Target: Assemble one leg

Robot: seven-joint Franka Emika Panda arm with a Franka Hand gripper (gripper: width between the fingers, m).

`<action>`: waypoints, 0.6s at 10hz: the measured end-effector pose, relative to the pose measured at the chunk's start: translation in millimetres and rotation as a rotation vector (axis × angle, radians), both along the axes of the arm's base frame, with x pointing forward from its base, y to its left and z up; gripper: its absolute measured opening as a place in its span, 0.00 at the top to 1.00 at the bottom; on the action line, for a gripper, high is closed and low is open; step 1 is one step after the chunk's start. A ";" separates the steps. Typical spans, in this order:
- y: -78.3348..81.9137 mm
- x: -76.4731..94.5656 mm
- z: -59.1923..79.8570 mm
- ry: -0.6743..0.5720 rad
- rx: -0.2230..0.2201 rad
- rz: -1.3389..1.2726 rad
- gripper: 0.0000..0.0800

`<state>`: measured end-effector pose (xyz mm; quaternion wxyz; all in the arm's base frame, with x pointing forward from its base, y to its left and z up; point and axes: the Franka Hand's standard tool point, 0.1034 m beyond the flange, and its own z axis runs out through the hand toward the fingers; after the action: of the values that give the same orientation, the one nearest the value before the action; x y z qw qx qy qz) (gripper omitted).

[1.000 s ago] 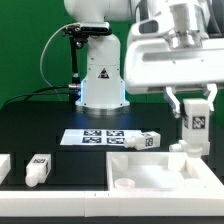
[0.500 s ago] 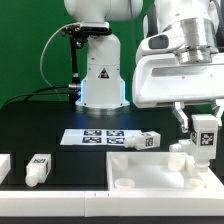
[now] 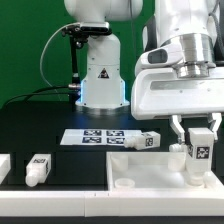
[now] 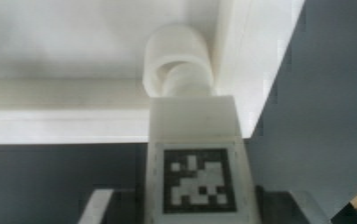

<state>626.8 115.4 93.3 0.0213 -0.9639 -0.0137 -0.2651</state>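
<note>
- Our tool (image 3: 198, 137) is clamped on the small white oblong plastic leg (image 3: 199, 156) with its black-and-white tag, gripping it upright between the fingers.
- The leg hangs over the large flat white square panel (image 3: 150, 168), at its corner on the exterior view's right.
- We can't tell whether it's touching the panel.
- The panel sits on the black worktop (image 3: 40, 120).

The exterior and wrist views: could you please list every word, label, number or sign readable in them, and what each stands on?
No words, brands or numbers are readable in either view.
Triangular sign on the robot base: too small to read.
Square tag patterns, no text: the leg in the gripper, the marker board, another leg beside it, a third leg.
</note>
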 end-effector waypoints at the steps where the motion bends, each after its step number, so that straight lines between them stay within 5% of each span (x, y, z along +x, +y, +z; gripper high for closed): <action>1: -1.0 1.3 -0.1 -0.013 -0.002 -0.001 0.64; 6: -5.9 -1.3 -11.7 0.003 -0.009 -0.004 0.64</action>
<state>625.5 109.5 81.5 0.0165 -0.9644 -0.0128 -0.2638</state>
